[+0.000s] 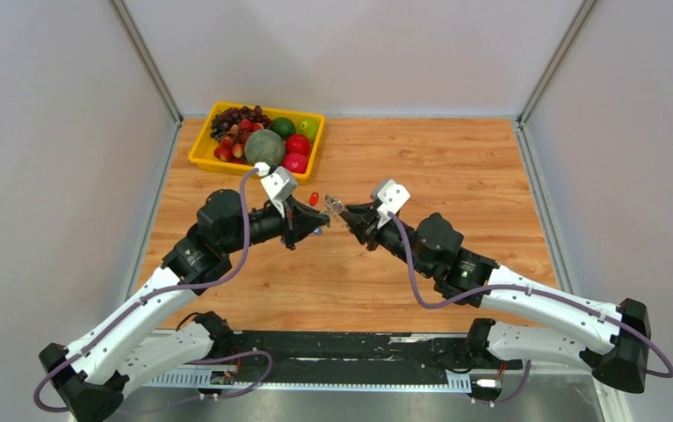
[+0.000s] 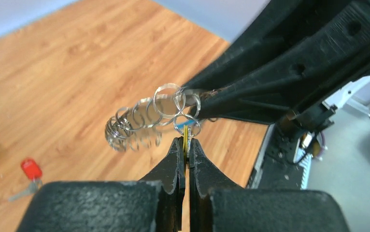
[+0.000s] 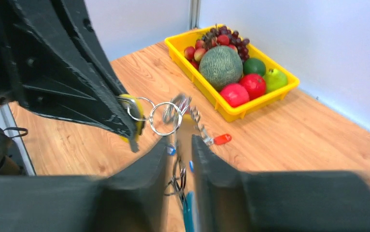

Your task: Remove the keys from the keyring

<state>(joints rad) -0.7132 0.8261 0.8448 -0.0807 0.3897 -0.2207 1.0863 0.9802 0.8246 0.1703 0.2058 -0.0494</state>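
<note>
The keyring [image 2: 118, 133] is a string of silver rings hanging in the air between my two grippers at mid table [image 1: 335, 207]. My left gripper [image 2: 186, 142] is shut on a flat yellow-tagged key [image 2: 185, 133] that hangs from the end rings. My right gripper [image 3: 179, 145] has its jaws a narrow gap apart. Some rings and a blue strap [image 3: 188, 212] hang in that gap. In the right wrist view the left gripper's fingers [image 3: 101, 96] hold the yellow tag [image 3: 135, 116] beside a large ring [image 3: 165, 133]. No other keys on the ring can be made out.
A red-tagged key [image 1: 314, 199] lies on the wooden table just beyond the grippers [image 3: 221, 139]. A yellow tray [image 1: 199, 156] of fruit stands at the back left. Grey walls close in the table on three sides.
</note>
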